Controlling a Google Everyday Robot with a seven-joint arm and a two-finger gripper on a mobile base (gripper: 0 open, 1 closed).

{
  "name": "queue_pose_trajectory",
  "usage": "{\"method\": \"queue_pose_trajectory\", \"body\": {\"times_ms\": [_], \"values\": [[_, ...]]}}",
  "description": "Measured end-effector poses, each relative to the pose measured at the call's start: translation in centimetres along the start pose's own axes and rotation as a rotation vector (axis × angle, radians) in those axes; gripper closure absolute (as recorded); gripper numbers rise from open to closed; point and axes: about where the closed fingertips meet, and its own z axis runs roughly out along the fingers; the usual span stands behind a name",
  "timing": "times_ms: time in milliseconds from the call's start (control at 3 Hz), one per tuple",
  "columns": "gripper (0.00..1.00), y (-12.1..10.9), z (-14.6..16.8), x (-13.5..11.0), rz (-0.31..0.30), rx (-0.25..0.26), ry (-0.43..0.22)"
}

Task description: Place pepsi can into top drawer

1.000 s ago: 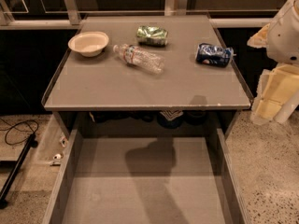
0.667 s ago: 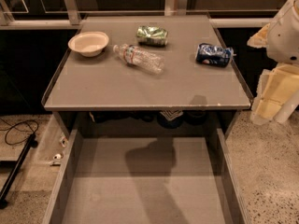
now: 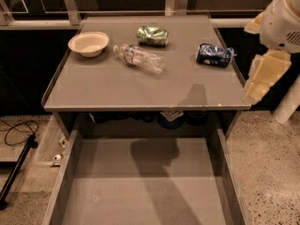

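The pepsi can (image 3: 214,55) is dark blue with white markings and lies on its side near the right edge of the grey tabletop (image 3: 117,86). The top drawer (image 3: 140,191) is pulled out below the table's front edge, with a flat grey bottom and low side walls, and nothing lies in it. My gripper (image 3: 263,74) shows as white and cream parts at the right edge of the view. It is beyond the table's right side, to the right of the can and apart from it.
A green shiny can (image 3: 152,35) lies at the back middle of the tabletop. A clear plastic bottle (image 3: 139,58) lies on its side near the middle. A white bowl (image 3: 88,43) stands at the back left. Cables (image 3: 18,132) and a stand's leg are on the floor to the left.
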Motion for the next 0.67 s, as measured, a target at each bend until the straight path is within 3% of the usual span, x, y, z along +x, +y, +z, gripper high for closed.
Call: {"method": "queue_pose_trajectory", "body": {"times_ms": [667], "values": [[0.0, -7.6, 4.3, -1.1, 0.005, 0.043, -0.07]]}}
